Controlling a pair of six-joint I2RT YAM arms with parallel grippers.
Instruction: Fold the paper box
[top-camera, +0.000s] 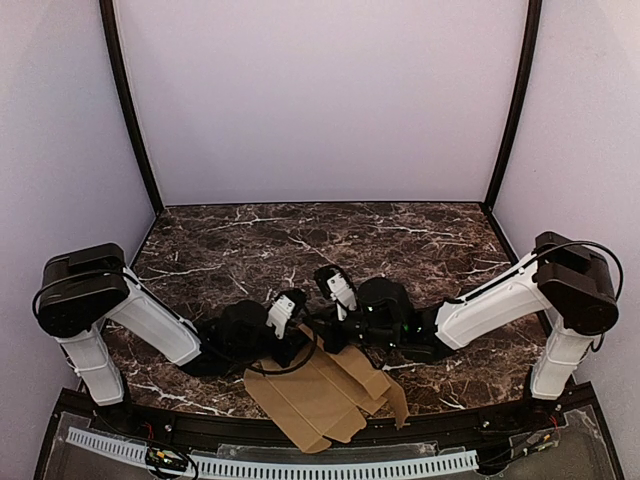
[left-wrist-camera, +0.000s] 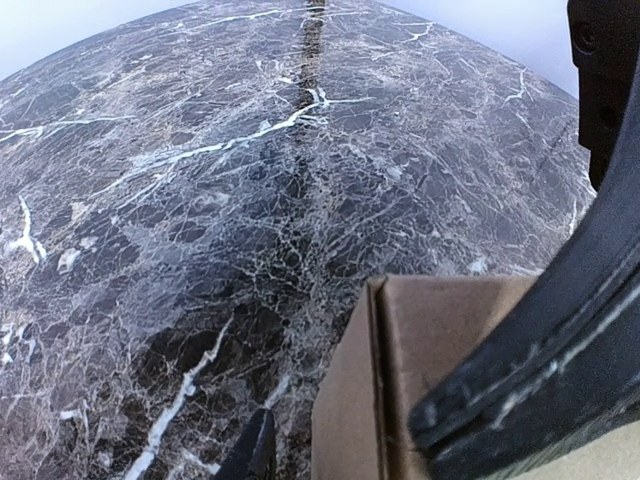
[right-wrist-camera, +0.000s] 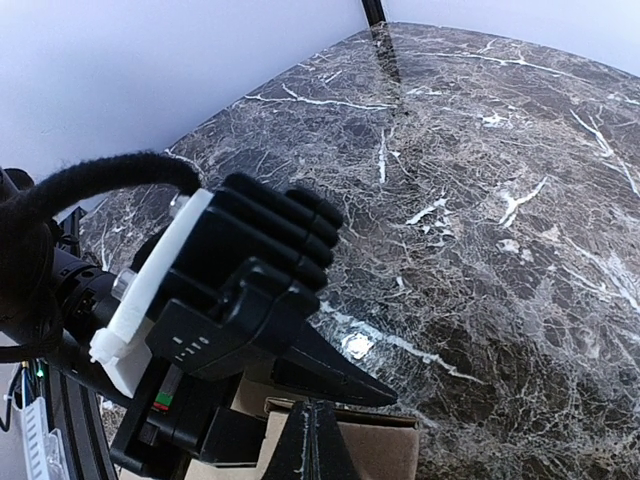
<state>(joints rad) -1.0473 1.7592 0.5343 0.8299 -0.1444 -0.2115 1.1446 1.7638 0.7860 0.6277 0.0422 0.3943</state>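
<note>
Tan paper box (top-camera: 315, 400) has one panel raised where left pincer (left-wrist-camera: 345, 440) and right pincer (top-camera: 322, 335) meet, probably for creasing. Whether they grip it, I cannot tell.

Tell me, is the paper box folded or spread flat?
Partly folded: the paper box lies mostly spread, with one panel bent along a crease.
</note>
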